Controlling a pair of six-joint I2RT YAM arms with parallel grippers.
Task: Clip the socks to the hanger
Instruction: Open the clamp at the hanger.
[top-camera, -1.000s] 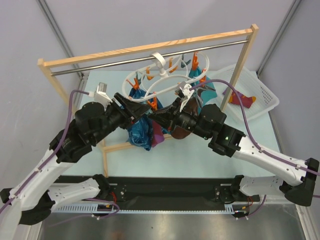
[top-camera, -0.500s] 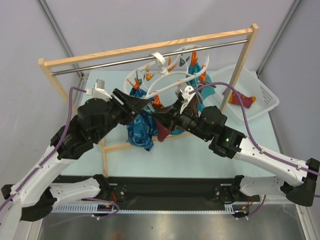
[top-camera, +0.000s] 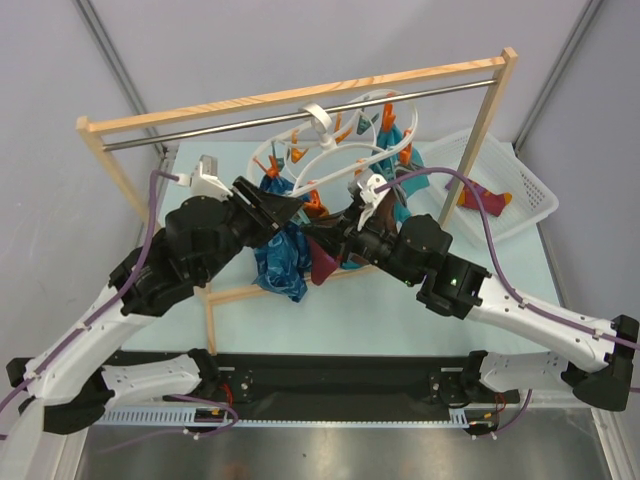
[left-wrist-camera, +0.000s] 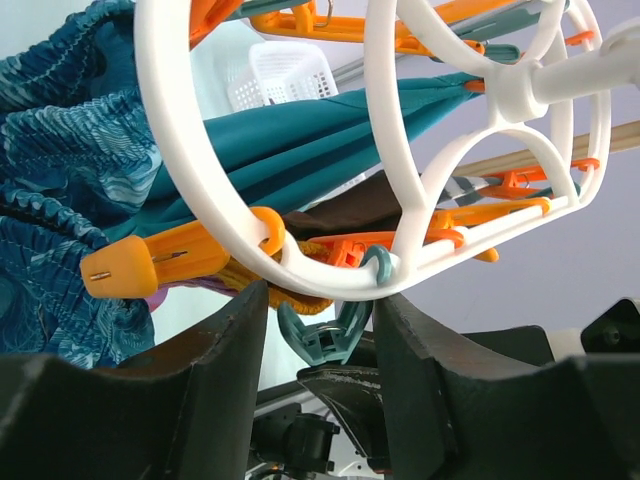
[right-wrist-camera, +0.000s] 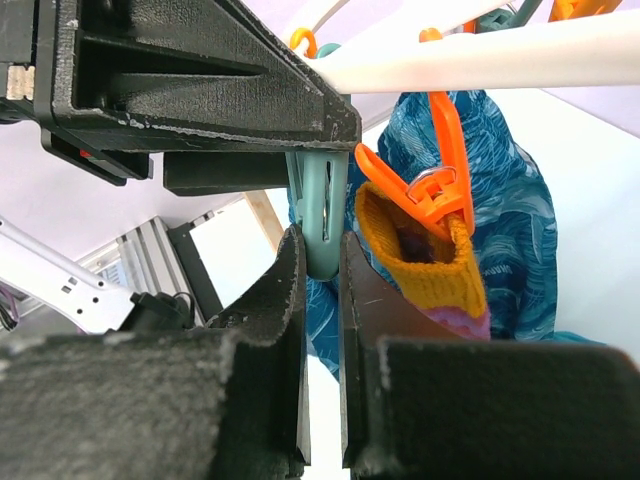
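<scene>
The white hanger (top-camera: 322, 128) hangs from the rack's bar and shows in both wrist views (left-wrist-camera: 385, 150) (right-wrist-camera: 520, 60). My left gripper (top-camera: 298, 212) (left-wrist-camera: 320, 300) is open, its fingers either side of a grey-teal clip (left-wrist-camera: 335, 335) under the ring. My right gripper (top-camera: 322, 236) (right-wrist-camera: 320, 240) is shut on that clip's (right-wrist-camera: 322, 215) lower end. Beside it an orange clip (right-wrist-camera: 440, 190) holds a striped sock by its orange cuff (right-wrist-camera: 425, 265); the sock's magenta part (top-camera: 325, 268) hangs below. A dark brown sock (top-camera: 385, 212) hangs on the hanger.
The wooden rack with its metal bar (top-camera: 300, 112) spans the back. A blue patterned cloth (top-camera: 280, 260) and a teal cloth (top-camera: 405, 160) hang from the hanger. A white basket (top-camera: 525, 185) at the right holds another striped sock (top-camera: 487, 197).
Both grippers have stayed under the hanger's ring. The hanger has tilted back and right. The magenta sock now hangs below the right gripper.
</scene>
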